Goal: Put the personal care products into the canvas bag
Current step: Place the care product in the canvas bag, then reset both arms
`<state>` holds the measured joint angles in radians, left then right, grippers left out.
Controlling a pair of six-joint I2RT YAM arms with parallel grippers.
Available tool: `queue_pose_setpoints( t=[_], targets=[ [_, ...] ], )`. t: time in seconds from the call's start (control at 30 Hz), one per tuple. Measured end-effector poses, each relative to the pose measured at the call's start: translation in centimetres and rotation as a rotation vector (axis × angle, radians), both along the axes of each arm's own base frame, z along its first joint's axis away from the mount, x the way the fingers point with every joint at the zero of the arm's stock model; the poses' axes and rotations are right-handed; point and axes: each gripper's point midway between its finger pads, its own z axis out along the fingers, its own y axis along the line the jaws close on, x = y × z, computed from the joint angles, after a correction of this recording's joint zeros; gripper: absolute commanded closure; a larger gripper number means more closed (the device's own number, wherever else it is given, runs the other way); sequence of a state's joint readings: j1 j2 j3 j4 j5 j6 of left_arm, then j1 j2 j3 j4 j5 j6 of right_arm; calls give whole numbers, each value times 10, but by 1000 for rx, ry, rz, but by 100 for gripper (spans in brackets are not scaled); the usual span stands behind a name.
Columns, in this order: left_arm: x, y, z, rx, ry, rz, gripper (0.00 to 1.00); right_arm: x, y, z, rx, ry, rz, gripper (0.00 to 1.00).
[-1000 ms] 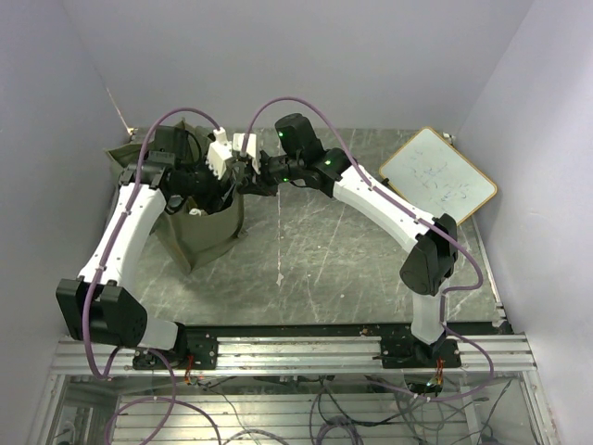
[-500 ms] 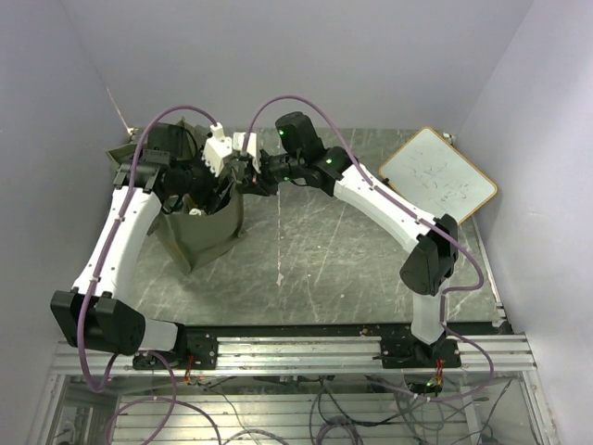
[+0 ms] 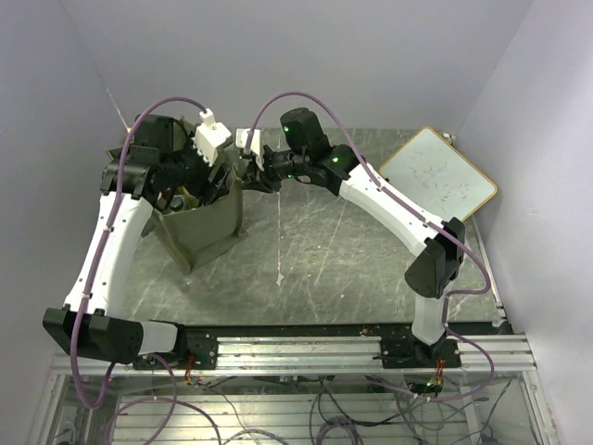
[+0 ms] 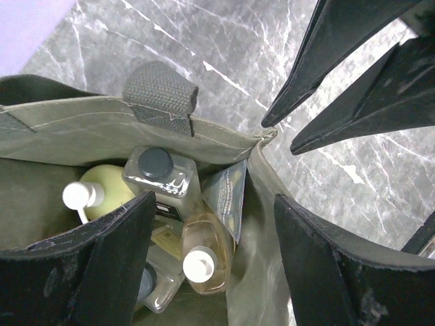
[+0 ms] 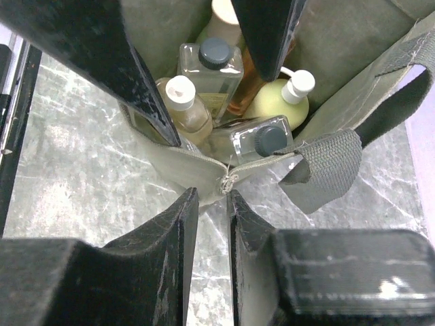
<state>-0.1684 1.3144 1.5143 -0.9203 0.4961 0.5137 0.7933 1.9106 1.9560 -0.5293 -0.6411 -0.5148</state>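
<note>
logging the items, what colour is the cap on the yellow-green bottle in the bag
White, on the yellow-green bottle; the right wrist view shows it best.

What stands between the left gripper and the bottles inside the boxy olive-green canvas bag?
Nothing visible. The left gripper hangs open over the olive-green canvas bag, its yellow-green bottle and clear square bottle uncovered below. The right gripper sits at the rim corner.
</note>
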Motion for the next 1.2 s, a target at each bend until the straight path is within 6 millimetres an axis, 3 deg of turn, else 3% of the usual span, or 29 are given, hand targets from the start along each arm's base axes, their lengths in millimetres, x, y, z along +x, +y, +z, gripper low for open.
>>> queue_pose_setpoints(
  t=[0.4,0.53,0.73,0.9,1.0,1.1,1.2],
  targets=[
    [4,12,43,-7,-113,106,19,2,-14,4,-6,13,-30,72],
    [6,21,57,-8,-157,174,18,3,-31,15,11,21,-62,70],
    [4,35,80,-46,-252,289,16,8,-73,30,56,42,-159,68],
    [7,53,76,-66,-298,434,9,47,-146,25,110,104,-411,67],
    [15,63,68,-78,-309,520,2,83,-209,15,136,142,-644,63],
    [22,71,64,-93,-326,590,1,106,-266,7,153,157,-857,49],
    [25,78,65,-110,-351,643,1,109,-299,7,159,138,-987,31]
  ],
)
